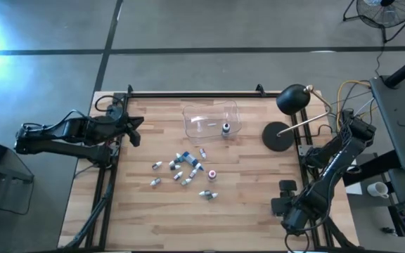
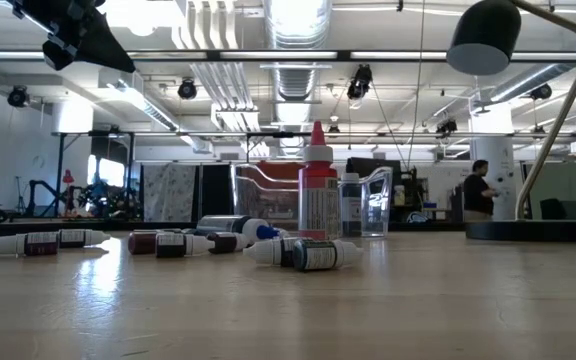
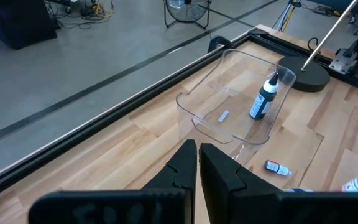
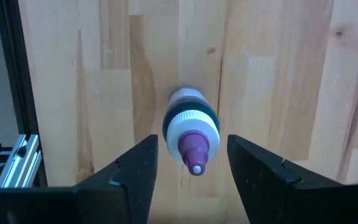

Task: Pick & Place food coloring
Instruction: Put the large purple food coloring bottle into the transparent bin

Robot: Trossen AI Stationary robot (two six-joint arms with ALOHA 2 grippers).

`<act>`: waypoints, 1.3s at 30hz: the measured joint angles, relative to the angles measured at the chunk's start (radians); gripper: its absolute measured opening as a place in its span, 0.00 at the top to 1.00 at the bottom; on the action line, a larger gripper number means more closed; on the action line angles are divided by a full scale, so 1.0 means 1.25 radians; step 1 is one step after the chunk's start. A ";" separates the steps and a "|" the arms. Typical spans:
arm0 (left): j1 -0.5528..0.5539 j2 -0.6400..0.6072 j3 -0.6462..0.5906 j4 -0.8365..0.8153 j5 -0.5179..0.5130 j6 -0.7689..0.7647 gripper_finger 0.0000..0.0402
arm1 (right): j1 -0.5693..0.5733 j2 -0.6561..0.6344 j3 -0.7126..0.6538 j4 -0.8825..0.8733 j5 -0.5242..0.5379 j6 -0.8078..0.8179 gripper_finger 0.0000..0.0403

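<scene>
While the right gripper [image 4: 188, 163], low in the right wrist view, straddles a purple-tipped food coloring bottle [image 4: 191, 130] with jaws open, grasping seems underway; next, close squarely. Left gripper [image 3: 197, 163] is shut.

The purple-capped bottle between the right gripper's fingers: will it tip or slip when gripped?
The upright bottle looks narrow and tall, so an off-centre touch from the open right gripper could probably tip it. Its round body may rotate or slip between flat fingers. It seems small, likely light.
</scene>
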 joint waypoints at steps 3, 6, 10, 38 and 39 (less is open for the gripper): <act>0.000 0.000 0.000 0.000 0.000 0.000 1.00 | 0.000 0.000 0.000 0.002 -0.001 -0.003 0.57; 0.000 0.000 0.000 0.000 0.000 0.000 1.00 | -0.002 0.000 0.000 0.013 0.000 -0.005 0.59; 0.000 0.000 0.000 0.000 0.000 0.000 1.00 | -0.002 0.000 0.000 0.033 0.000 -0.008 0.61; 0.000 0.000 0.000 0.000 0.004 0.000 1.00 | -0.046 0.023 -0.012 -0.001 -0.004 0.094 0.73; 0.000 0.000 0.000 0.000 0.004 0.000 1.00 | -0.053 0.022 -0.010 -0.011 -0.002 0.093 0.73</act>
